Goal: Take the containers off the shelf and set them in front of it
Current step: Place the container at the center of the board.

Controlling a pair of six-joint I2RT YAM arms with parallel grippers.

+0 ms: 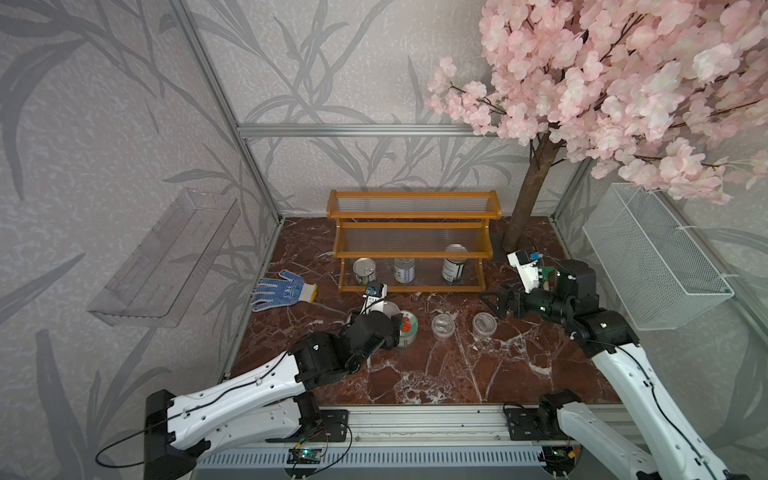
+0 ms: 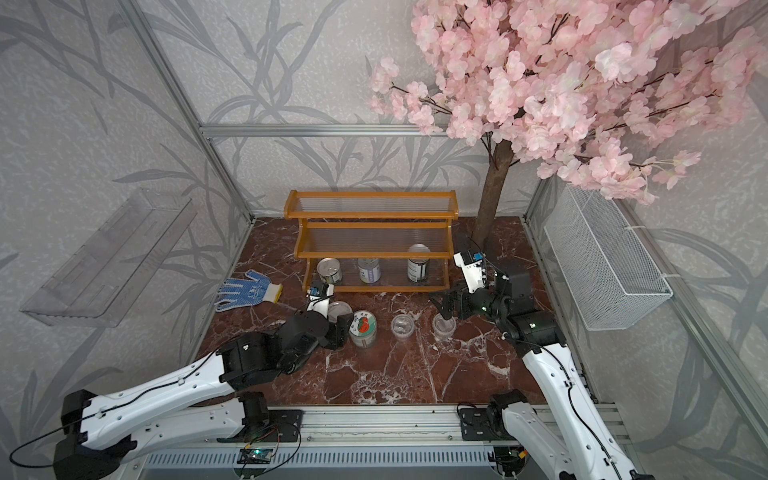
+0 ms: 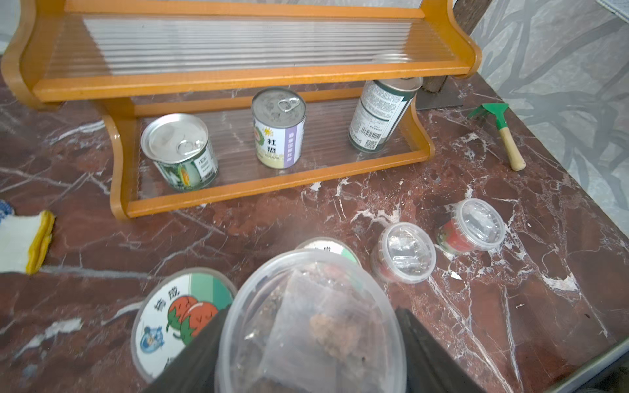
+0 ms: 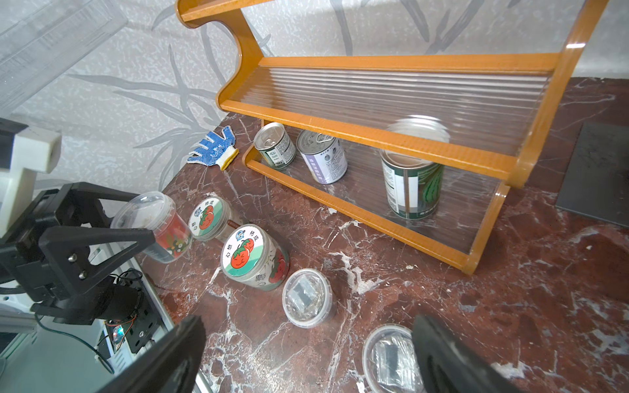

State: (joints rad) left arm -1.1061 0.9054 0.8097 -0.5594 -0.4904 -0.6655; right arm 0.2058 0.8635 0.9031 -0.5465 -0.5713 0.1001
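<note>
The orange-brown shelf (image 1: 411,216) stands at the back. Three silver cans (image 1: 365,270) (image 1: 404,270) (image 1: 454,264) are on its lowest tier; the upper tiers are bare. My left gripper (image 3: 309,335) is shut on a clear lidded cup (image 3: 313,306), held tilted well above the table in front of the shelf. Two tomato-lid jars (image 4: 252,255) (image 4: 209,219) stand right beside it. Further right, two more clear cups (image 1: 442,326) (image 1: 484,324) sit on the table. My right gripper (image 4: 306,343) hovers open over them, holding nothing, one finger above the right cup (image 4: 388,357).
A blue-dotted work glove (image 1: 282,291) lies left of the shelf. The tree trunk (image 1: 528,195) rises at the shelf's right end, with a green hand rake (image 3: 503,132) near its base. A wire basket (image 1: 652,257) hangs on the right wall and a clear acrylic shelf (image 1: 166,257) on the left wall.
</note>
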